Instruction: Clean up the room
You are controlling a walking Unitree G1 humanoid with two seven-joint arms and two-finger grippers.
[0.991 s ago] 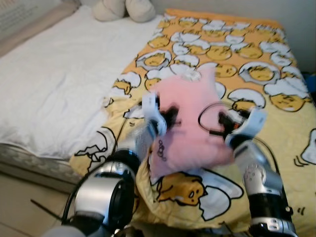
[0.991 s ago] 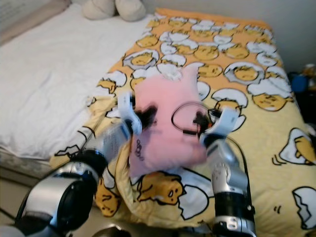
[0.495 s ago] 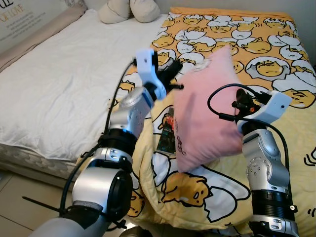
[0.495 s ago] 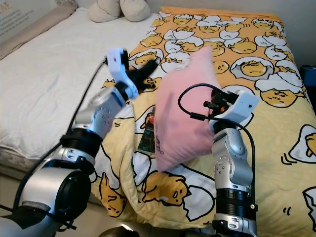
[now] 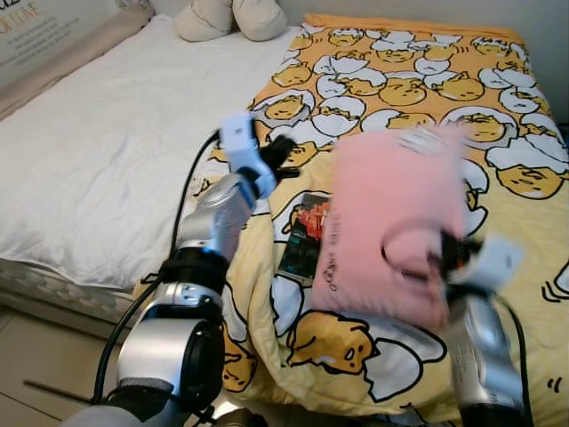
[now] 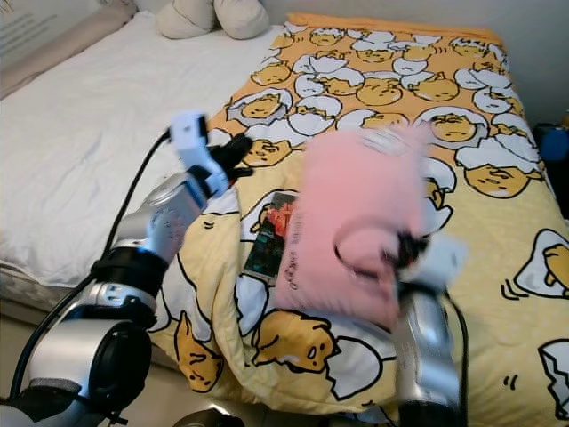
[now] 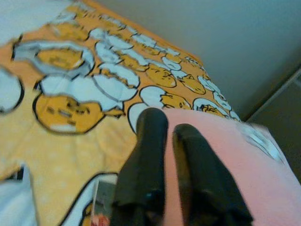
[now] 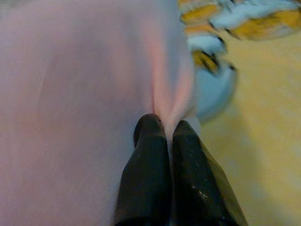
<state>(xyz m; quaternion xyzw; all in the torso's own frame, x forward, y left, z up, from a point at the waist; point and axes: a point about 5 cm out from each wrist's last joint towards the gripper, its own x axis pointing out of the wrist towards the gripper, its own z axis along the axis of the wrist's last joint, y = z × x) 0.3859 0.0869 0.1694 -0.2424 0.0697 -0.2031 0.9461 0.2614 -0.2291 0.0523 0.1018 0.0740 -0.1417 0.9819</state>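
Note:
A pink pillow [image 5: 391, 222], blurred by motion, hangs over the yellow egg-print blanket [image 5: 400, 80] on the bed's right half. My right gripper [image 8: 165, 129] is shut on a fold at the pillow's edge; in the eye views its wrist [image 5: 484, 265] shows at the pillow's lower right corner. My left gripper [image 5: 280, 158] is raised over the blanket to the left of the pillow, apart from it. Its fingers [image 7: 149, 141] are slightly open with nothing between them. A dark red booklet [image 5: 307, 233] lies on the blanket between the left arm and the pillow.
A white sheet [image 5: 98, 151] covers the bed's left half. A cream plush toy [image 5: 236, 16] sits at the head of the bed. The blanket hangs over the bed's near edge, with pale floor [image 5: 36, 374] below at the left. Something blue [image 6: 556, 142] stands beside the bed at right.
The left gripper has let go of the pillow and drawn back to the left and higher. The right gripper has swung the pillow to the right and down, still pinching it.

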